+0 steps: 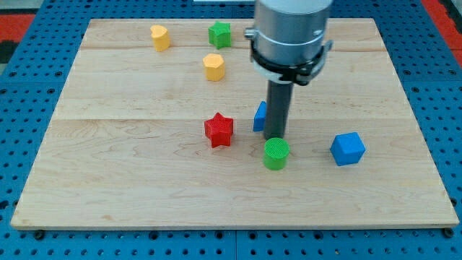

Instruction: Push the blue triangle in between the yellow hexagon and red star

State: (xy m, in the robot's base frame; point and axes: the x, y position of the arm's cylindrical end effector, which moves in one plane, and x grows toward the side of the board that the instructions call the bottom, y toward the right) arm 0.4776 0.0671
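A pale wooden table (108,180) sits on a blue pegboard base (22,245), seen from the front and slightly above. The red star (219,130) lies near the table's middle and serves here as the landmark. Just to the star's right, toward the view's right, is the blue triangle (259,116), partly hidden behind the arm's dark rod. The rod hangs from a wide grey cylinder (291,32) at the view's top, and my tip (275,137) rests on the table right of the star, touching or nearly touching the triangle's right side. There is no hand on this arm, only the rod, so nothing is held. Just below the tip, to the star's lower right, stands a green cylinder (276,154). Farther right of the star is a blue cube (348,149). Above the star lies the yellow hexagon (214,67). Higher still sits a green star (220,34), and up to the star's left another yellow block (160,37).
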